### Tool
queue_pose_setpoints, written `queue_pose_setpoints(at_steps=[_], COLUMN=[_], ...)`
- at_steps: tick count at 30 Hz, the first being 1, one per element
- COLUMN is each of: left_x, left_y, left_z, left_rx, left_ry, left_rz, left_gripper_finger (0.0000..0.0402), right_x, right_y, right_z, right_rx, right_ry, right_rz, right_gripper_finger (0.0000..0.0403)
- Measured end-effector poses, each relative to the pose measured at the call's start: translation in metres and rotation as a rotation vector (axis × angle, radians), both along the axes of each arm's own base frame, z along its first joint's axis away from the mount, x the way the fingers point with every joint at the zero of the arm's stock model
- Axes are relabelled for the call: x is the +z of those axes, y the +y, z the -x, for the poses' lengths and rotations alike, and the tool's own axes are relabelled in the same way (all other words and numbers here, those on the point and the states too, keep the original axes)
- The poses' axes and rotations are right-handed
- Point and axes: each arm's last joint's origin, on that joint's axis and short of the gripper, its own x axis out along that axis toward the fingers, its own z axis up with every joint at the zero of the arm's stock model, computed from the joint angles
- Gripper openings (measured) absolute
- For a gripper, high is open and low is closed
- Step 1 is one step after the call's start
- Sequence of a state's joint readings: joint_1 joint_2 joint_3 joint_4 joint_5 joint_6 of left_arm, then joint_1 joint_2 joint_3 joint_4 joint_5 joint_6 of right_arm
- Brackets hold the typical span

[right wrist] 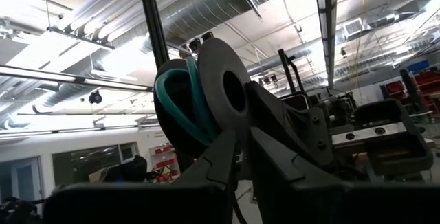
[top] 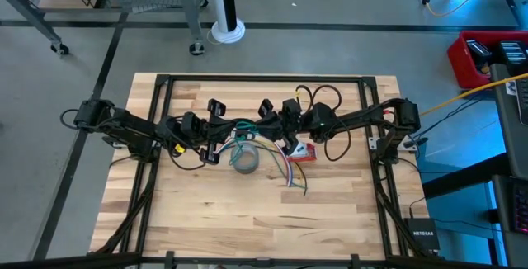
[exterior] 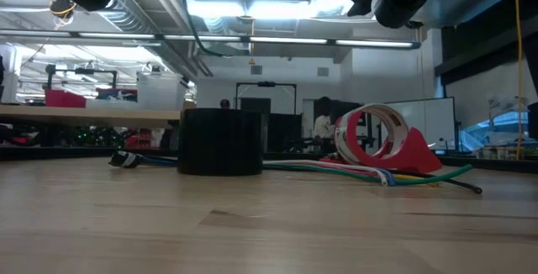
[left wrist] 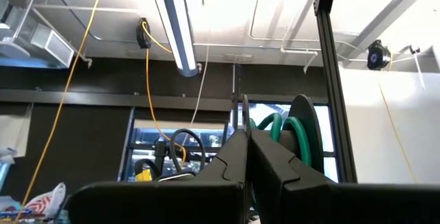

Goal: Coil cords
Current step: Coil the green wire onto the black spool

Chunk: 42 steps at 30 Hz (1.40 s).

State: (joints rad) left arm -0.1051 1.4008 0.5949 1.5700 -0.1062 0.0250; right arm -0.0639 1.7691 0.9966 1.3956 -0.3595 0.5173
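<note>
Both arms meet high over the table's middle. The green cord (top: 242, 134) hangs between them as a small coil (right wrist: 180, 107), next to a grey disc with a hole (right wrist: 223, 80). My right gripper (right wrist: 240, 140) is nearly shut beneath that coil. My left gripper (left wrist: 246, 136) points up and is shut, with the thin edge of a dark disc (left wrist: 245, 110) rising from between its tips. The green loops (left wrist: 278, 124) lie just past them. In the low view only the arms' undersides and a hanging cord show at the top edge, and the coil is out of that picture. My left gripper pinches the thin rim of a dark disc (left wrist: 245, 114) between its two fingertips, which slant upward. The disc seems to be part of the cord's spool, held clear of the table. My right gripper pinches the grey disc's lower edge beside the coil. Its fingers slant upward from the table's right. The coil stands upright above them, lifted clear.
A grey tape roll (top: 246, 160) stands on the table below the grippers, dark in the low view (exterior: 220, 142). To its right are a red tape dispenser (top: 302, 152) and a loose bundle of coloured cords (top: 289, 174). Bare wood lies toward the near edge.
</note>
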Motion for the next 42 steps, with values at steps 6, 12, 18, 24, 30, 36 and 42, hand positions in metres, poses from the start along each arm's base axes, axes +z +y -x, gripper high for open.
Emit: queue_pose_setpoints(at_steps=[6, 12, 18, 24, 30, 36, 42], left_x=[0.000, 0.000, -0.001, -0.001, 0.000, -0.001, -0.002], left_y=[0.000, 0.000, 0.000, 0.000, 0.000, -0.001, -0.001], left_z=[0.000, 0.000, -0.001, 0.000, 0.000, 0.000, -0.001], left_rx=[-0.002, -0.001, -0.001, -0.001, -0.003, -0.003, -0.004], left_ry=[0.000, 0.003, 0.004, 0.003, 0.002, 0.003, 0.020], left_rz=[0.002, 0.002, 0.003, 0.003, 0.003, -0.002, -0.002], left_gripper_finger=[0.0000, 0.0000, 0.0000, 0.0000, 0.0000, 0.0000, 0.0000], right_x=[0.000, -0.001, 0.000, -0.002, -0.013, -0.010, -0.009], right_y=[0.000, -0.004, -0.005, -0.005, -0.010, -0.008, -0.008], right_z=[0.000, 0.000, -0.001, 0.000, 0.007, 0.010, 0.011], right_rx=[-0.016, -0.055, -0.096, -0.112, -0.140, -0.131, -0.108], right_ry=[-0.009, -0.008, -0.020, -0.017, 0.000, -0.052, -0.064], right_rz=[0.023, 0.031, 0.050, 0.055, 0.060, 0.070, 0.088], right_gripper_finger=[0.0044, 0.0044, 0.0044, 0.0044, 0.0044, 0.0044, 0.0044])
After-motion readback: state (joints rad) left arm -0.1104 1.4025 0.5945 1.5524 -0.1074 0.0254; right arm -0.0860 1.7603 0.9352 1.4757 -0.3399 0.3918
